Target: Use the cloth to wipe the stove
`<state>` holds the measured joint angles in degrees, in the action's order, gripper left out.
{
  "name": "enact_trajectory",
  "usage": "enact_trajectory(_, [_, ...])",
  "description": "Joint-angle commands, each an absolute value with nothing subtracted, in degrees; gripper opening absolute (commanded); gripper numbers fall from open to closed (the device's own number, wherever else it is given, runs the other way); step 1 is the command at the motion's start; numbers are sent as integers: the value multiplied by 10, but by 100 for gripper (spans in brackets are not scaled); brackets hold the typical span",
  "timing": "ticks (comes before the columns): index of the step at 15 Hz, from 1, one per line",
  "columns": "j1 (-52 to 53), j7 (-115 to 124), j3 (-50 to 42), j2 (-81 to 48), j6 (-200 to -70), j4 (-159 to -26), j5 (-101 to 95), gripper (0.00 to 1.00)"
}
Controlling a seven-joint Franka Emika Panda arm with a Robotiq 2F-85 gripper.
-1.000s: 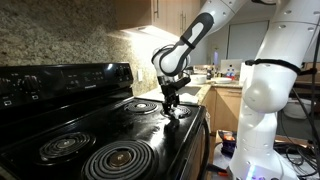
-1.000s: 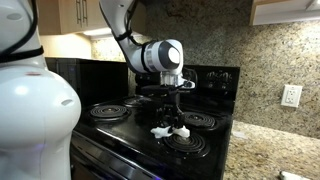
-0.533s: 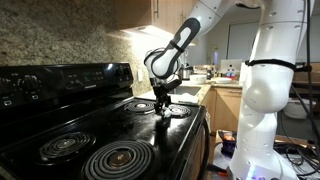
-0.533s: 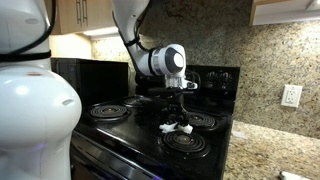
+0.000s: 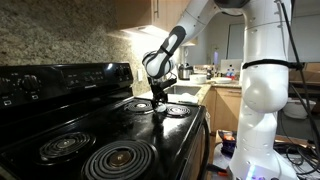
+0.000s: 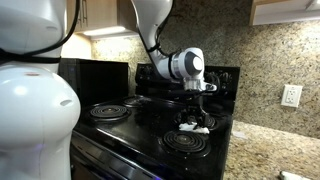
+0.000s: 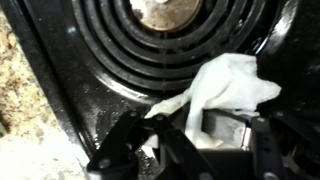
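Cloth (image 7: 228, 85), a single small whitish rag, is pinched in the one gripper (image 7: 195, 135). In the wrist view we see its jaws closed on the fabric, with the loose bunched end spilling out to the right. That end lies on the glossy black stove (image 5: 105, 125), just beside the rim of one spiral coil burner (image 7: 180, 40) that fills the top of the wrist view. A strip of speckled granite counter (image 7: 30, 130) shows at the near left of that view. In an exterior view we count four coil burners on the stove: two near ones and two far ones. The gripper (image 5: 160, 108) is lowered between the far pair, the left far burner (image 5: 142, 104) and the right far burner (image 5: 181, 110). We can just make out the rag itself from there. In both exterior views the white arm reaches down from above. From the opposite side, the cloth (image 6: 192, 126) shows as a pale lump under the gripper (image 6: 193, 119), just beyond the near right burner (image 6: 190, 143). One wall outlet (image 6: 291, 96) sits on the granite backsplash, well apart to the right.
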<state>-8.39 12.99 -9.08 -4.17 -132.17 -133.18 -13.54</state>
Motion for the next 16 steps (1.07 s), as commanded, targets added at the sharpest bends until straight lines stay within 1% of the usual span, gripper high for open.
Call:
enact_trajectory(1, [-109, 128, -122, -83, -1325, -1285, -135, 8])
enact_trajectory(7, [-130, 130, -158, -138, -1318, -1225, -126, 8])
enact_trajectory(12, [-119, 133, -143, -134, -1326, -1219, -103, 8])
enact_trajectory(16, [-113, 139, -130, -149, -1323, -1170, -64, 8])
